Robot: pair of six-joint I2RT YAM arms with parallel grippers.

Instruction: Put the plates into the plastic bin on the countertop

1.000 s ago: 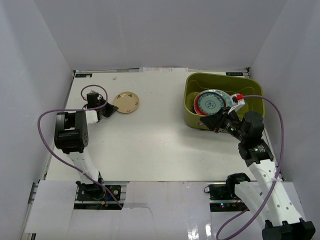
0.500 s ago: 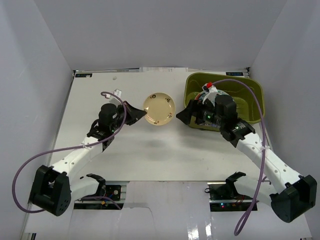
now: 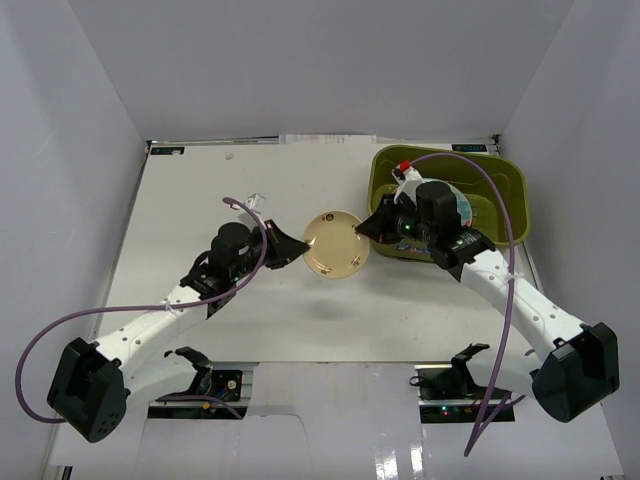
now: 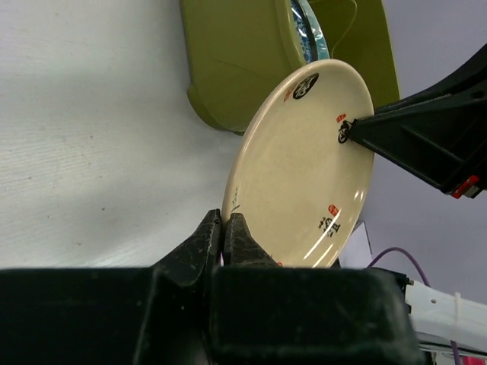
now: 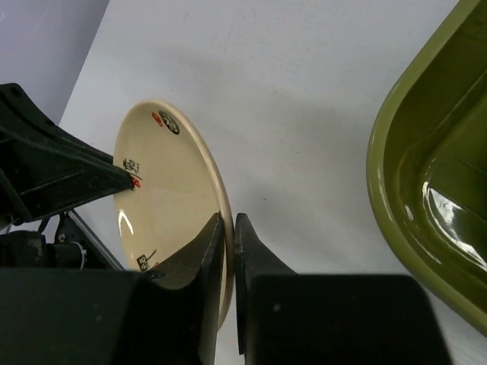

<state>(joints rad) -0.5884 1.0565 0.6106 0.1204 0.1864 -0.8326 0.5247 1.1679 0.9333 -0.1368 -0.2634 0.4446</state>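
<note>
tan plate (image 3: 334, 245) held tilted above table (image 3: 290, 180), beside green bin (image 3: 379, 205); left fingers (image 4: 202, 240) pinch one rim, right fingers (image 5: 210, 255) clamp opposite rim

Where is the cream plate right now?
Seen from above, the cream plate is mid-table, left of the green bin, pinched between the left gripper and right gripper.

the right gripper (image 3: 363, 230) has clamped onto the rim of the tan plate (image 3: 335, 257).
</note>
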